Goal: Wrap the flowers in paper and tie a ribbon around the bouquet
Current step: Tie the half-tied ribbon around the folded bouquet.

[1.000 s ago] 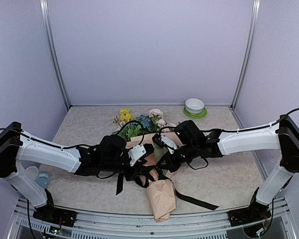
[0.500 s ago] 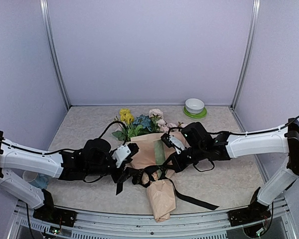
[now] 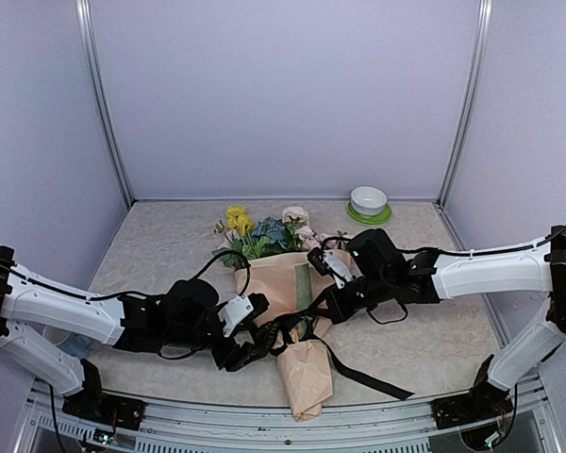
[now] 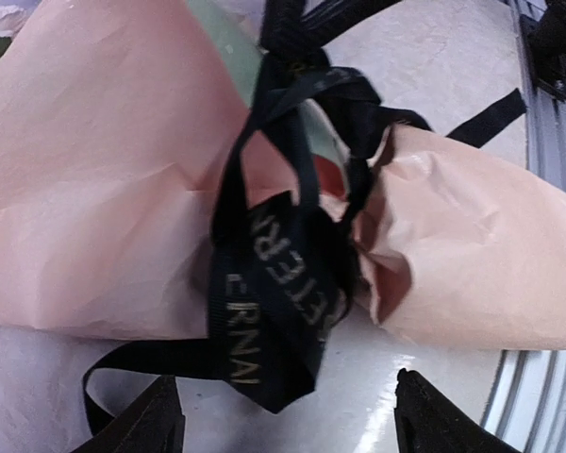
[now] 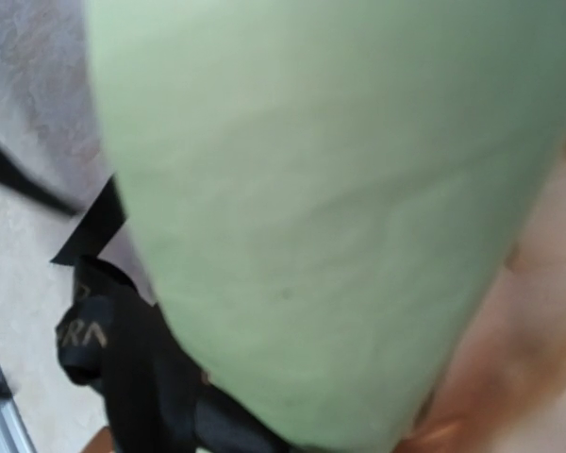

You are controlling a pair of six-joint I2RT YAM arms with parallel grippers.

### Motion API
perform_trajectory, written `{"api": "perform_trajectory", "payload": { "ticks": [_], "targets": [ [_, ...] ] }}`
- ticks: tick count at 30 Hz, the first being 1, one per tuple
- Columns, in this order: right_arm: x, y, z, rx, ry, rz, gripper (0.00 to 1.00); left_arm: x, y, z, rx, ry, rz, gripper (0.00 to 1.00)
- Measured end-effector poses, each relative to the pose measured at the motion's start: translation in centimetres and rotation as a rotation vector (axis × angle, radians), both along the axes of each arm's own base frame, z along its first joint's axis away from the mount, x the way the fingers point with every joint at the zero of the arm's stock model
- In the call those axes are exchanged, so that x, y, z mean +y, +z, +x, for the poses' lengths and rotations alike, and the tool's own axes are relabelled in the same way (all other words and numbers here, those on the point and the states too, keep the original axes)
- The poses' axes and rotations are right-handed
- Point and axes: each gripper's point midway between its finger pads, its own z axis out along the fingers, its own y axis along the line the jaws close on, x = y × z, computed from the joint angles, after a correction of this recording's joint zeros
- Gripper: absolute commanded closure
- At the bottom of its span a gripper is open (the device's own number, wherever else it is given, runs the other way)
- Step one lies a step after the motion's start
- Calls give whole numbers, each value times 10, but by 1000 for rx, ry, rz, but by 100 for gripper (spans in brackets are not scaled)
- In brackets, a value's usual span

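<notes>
The bouquet [image 3: 275, 281] lies mid-table, a peach-tan paper cone with a green strip [image 3: 303, 286]. The flowers [image 3: 264, 234], yellow, blue and pink, stick out of its far end. The black ribbon [image 3: 294, 330] is bunched around the cone's waist, and one tail [image 3: 373, 381] trails to the near right. My left gripper [image 3: 238, 353] stands open just left of the knot. In the left wrist view the lettered ribbon loop [image 4: 274, 311] hangs ahead of the spread fingertips [image 4: 156, 420], untouched. My right gripper [image 3: 323, 310] is shut on the black ribbon by the knot. Green paper [image 5: 340, 189] fills the right wrist view and hides its fingers.
A white bowl on a green plate [image 3: 369, 201] stands at the back right. A pale blue cup [image 3: 79, 340] sits beside the left arm near the left wall. The metal front rail [image 3: 264, 423] runs just below the cone's tip.
My left gripper has opened, let go of the ribbon and drawn back left and toward the near edge. The right gripper has shifted slightly right and stayed shut.
</notes>
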Motion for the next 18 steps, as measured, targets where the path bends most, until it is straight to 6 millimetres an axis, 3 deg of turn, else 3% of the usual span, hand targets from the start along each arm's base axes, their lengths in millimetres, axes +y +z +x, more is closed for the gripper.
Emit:
{"api": "perform_trajectory", "payload": {
  "ticks": [2,5,11,18],
  "targets": [
    [0,0,0,-1,-1,0,100,-4,6,-12,-1,-43,-24,23],
    [0,0,1,-2,-2,0,100,-7,9,-16,-6,-62,-37,33],
    [0,1,1,-4,-2,3,100,-8,-15,-3,-7,-19,57,39],
    [-1,-2,0,-1,-2,-1,100,-17,-18,13,-25,10,88,78]
  ]
}}
